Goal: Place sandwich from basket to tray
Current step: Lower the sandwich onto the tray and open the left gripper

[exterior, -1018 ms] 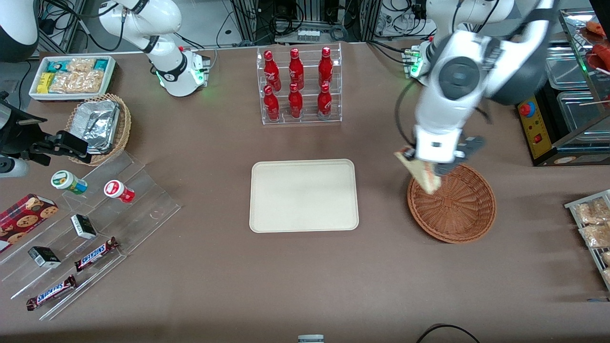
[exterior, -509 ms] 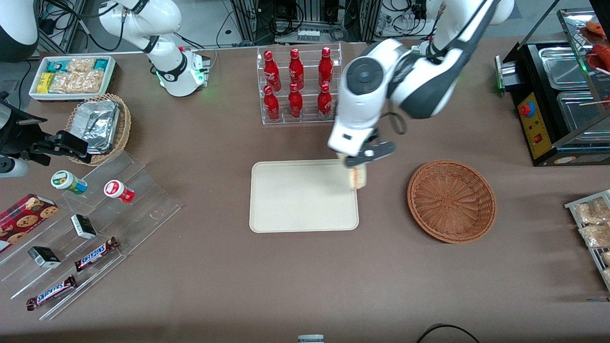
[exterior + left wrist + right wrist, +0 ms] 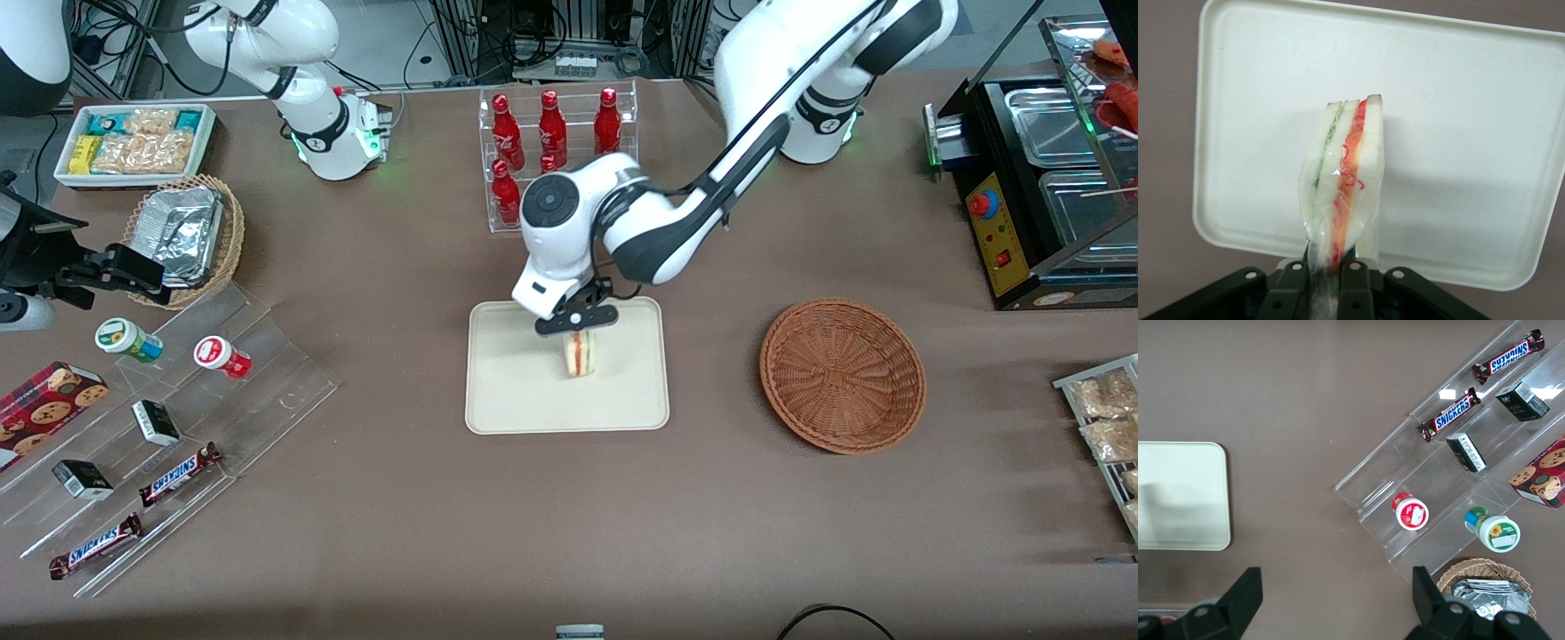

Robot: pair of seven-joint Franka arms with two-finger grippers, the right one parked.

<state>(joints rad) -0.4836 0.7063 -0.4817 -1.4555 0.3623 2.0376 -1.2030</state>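
The sandwich (image 3: 581,353) is a plastic-wrapped wedge of white bread with red, orange and green layers. My left gripper (image 3: 578,322) is shut on it and holds it over the middle of the cream-white tray (image 3: 516,391). In the left wrist view the sandwich (image 3: 1343,180) hangs from the fingers (image 3: 1355,287) just above the tray (image 3: 1458,133); I cannot tell whether it touches. The reddish-brown wicker basket (image 3: 842,374) stands beside the tray toward the working arm's end and holds nothing.
A clear rack of red bottles (image 3: 553,151) stands farther from the front camera than the tray. A clear stepped shelf (image 3: 169,427) with snacks and a tan basket of foil containers (image 3: 187,236) lie toward the parked arm's end. Bagged snacks (image 3: 1107,418) lie at the working arm's end.
My left gripper has carried the sandwich from above the basket's rim sideways to over the tray's middle and lower. The basket now holds nothing.
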